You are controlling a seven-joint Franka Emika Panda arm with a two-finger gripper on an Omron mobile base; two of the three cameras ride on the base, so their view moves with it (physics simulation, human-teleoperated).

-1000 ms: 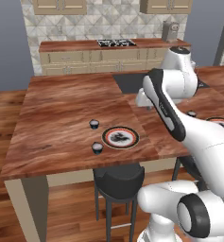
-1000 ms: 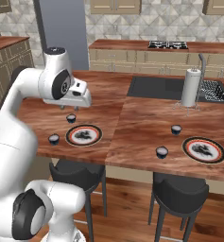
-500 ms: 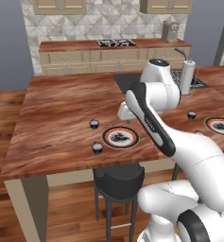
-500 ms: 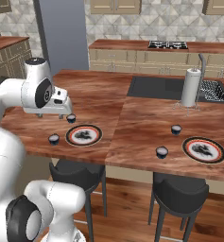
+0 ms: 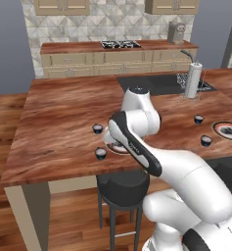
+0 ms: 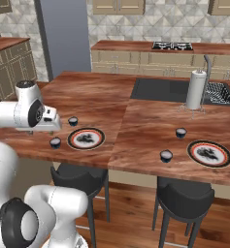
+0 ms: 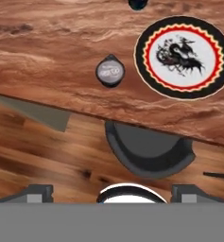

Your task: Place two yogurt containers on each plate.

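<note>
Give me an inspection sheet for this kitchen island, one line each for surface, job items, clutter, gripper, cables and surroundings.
Surface: wooden island top, dark sink inset.
Job's things: near plate bare, two yogurt cups beside it on the wood; far plate bare, two cups beside it.
Clutter: paper-towel roll upright by the sink.
Gripper: gripper open, holding nothing, at the island's near edge beside the left cups.
Cables: nothing seen.
Surroundings: black stools under the island, back counter with stovetop, wood floor.
</note>
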